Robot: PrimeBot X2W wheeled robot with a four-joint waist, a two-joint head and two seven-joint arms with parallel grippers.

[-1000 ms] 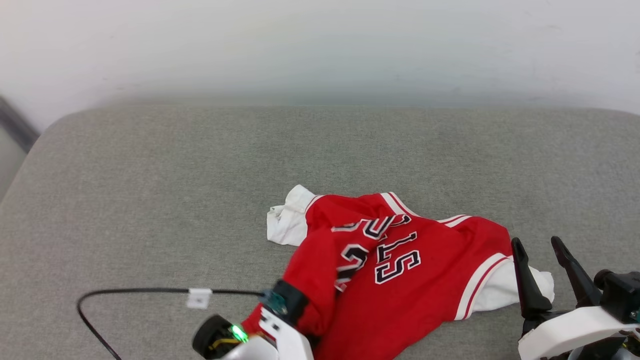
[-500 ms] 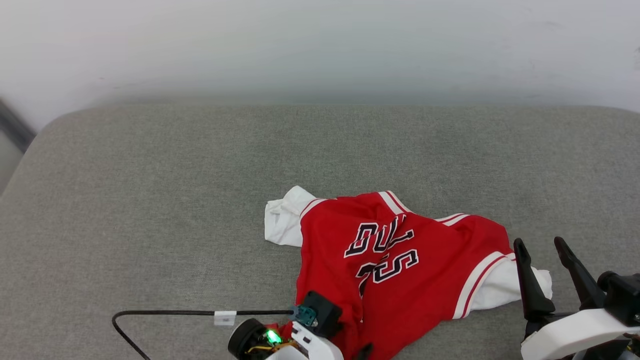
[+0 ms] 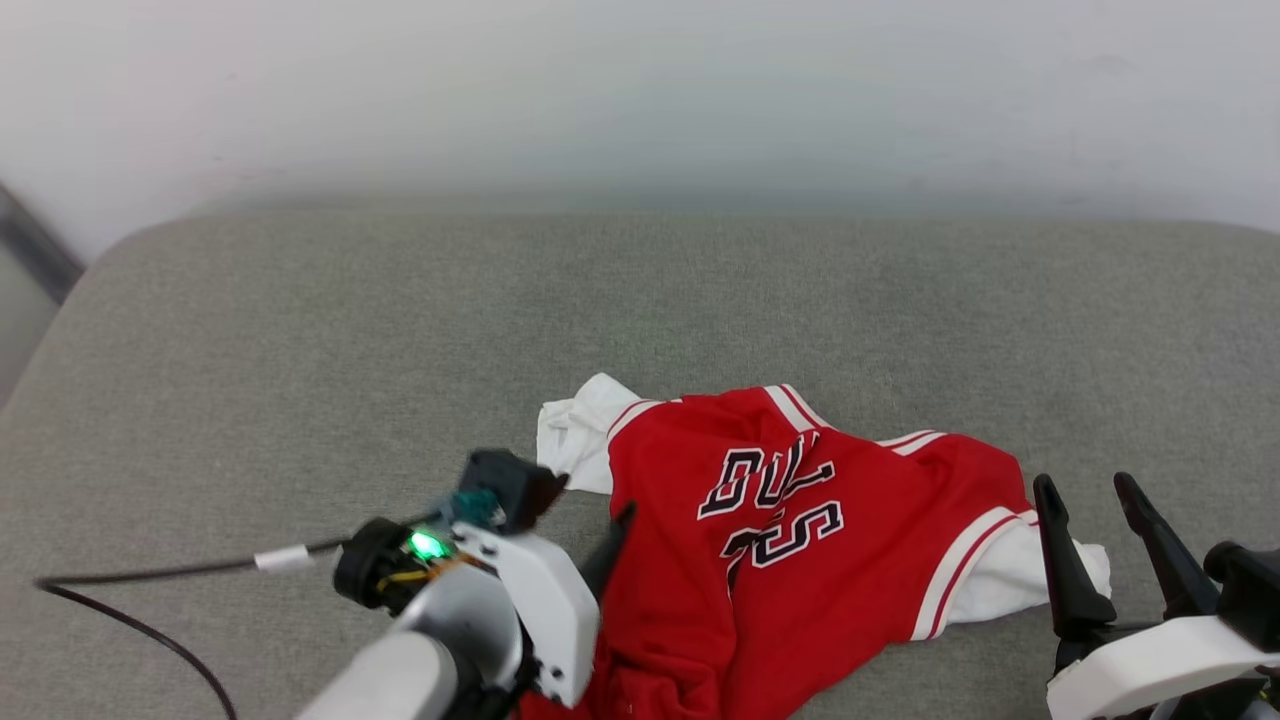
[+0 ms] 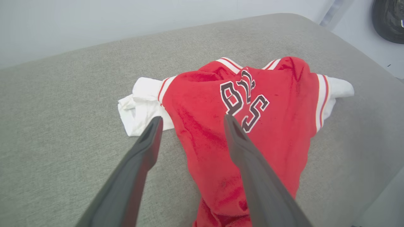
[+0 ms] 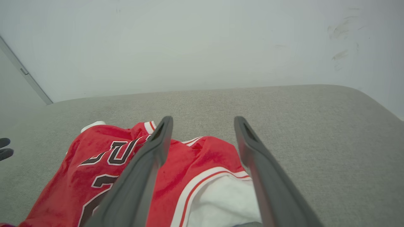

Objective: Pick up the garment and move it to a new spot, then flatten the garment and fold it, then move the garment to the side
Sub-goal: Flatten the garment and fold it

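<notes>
- You have the garment (image 3: 800, 540) lying crumpled on the grey fabric-covered surface (image 3: 300, 330). It sits right of the middle and close to the near edge, and its lower part runs out of the bottom of the head view.
- Its red body faces up, creased. The black, white-outlined print (image 3: 775, 500) reads upright but tilted from the head and is partly folded, so you cannot read it in full.
- One white sleeve (image 3: 575, 440) is bunched at the heap's far left corner. The other white sleeve (image 3: 1010, 580) sticks out on the right, bordered by red-white striped trim.
- Your left gripper (image 4: 190, 117) has its fingers spread wide, with nothing between them.
- In the left wrist view, one of its fingers lies over the red cloth and the tip of the other over the bunched sleeve. Whether either tip touches the cloth cannot be told.
- In the head view this gripper sits at the garment's left edge. A green light (image 3: 428, 545) glows on its wrist, and a black cable (image 3: 150, 575) trails off toward the left edge of the surface.
- Your right gripper (image 3: 1082, 482) also has its fingers spread wide and carries nothing.
- It stands at the garment's right end, near the near edge. Its left finger overlaps the tip of the right sleeve in the head view, and contact cannot be told.
- A pale wall (image 3: 640, 90) runs behind the far edge.
</notes>
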